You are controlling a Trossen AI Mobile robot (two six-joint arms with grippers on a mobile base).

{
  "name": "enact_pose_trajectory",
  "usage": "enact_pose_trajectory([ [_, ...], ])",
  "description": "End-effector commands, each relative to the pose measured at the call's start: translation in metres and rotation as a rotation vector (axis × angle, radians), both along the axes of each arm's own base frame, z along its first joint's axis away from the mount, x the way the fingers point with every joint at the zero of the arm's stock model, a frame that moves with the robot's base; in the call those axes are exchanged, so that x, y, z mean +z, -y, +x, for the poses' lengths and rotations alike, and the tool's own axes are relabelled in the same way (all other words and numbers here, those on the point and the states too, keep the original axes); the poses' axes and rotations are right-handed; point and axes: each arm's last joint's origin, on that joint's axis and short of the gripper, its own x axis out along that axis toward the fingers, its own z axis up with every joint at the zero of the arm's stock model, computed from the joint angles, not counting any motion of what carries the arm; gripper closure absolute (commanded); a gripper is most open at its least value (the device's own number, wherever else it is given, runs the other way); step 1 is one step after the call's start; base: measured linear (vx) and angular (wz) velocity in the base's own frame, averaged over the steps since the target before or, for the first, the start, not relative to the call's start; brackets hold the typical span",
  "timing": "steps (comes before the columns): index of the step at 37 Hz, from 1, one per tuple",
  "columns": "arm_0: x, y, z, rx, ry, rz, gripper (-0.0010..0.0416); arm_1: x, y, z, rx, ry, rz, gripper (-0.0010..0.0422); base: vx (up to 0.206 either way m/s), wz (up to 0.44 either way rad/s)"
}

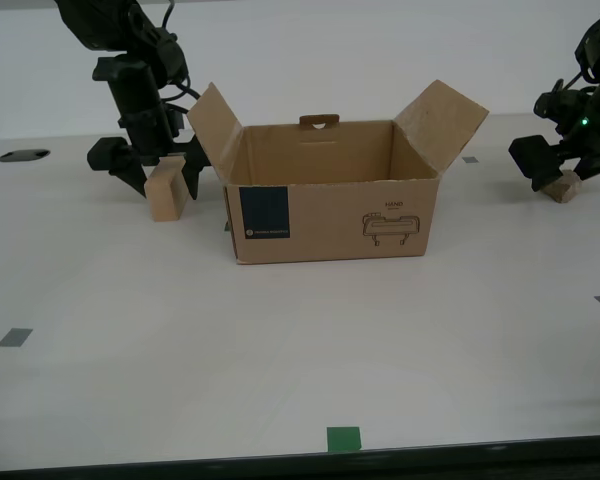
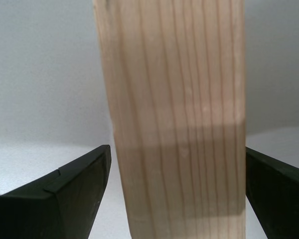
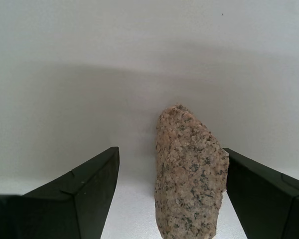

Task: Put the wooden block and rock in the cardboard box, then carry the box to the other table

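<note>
Nothing's in the cardboard box yet. My second gripper brackets the wooden block w/ jaws apart; my first gripper likewise spread round the rock — neither clamped (both rest on the table). Loading and the carry remain.

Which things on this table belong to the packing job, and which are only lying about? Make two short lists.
Belong to the job:
wooden block, between the fingers of my second hand
rock, between the fingers of my first hand
cardboard box, flaps open

Just lying about:
green tape square
grey tape marks
dark oval hole in the tabletop
</note>
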Motion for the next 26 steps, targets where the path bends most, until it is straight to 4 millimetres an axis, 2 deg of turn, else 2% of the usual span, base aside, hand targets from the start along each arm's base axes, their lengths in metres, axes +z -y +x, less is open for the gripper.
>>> enact_pose_trajectory([
  [1, 0.000, 0.000, 0.000, 0.004, 0.001, 0.001, 0.0139, 0.000, 0.000, 0.000, 0.004, -0.004, -0.002, 0.0078, 0.000, 0.000],
  [12, -0.005, -0.001, -0.005, 0.004, -0.013, 0.003, 0.0157, 0.000, 0.000, 0.000, 0.004, -0.004, -0.002, 0.0078, 0.000, 0.000],
  [26, -0.010, -0.001, -0.009, -0.002, 0.007, -0.007, 0.0134, 0.000, 0.000, -0.001, 0.004, -0.007, -0.002, 0.0078, 0.000, 0.000],
])
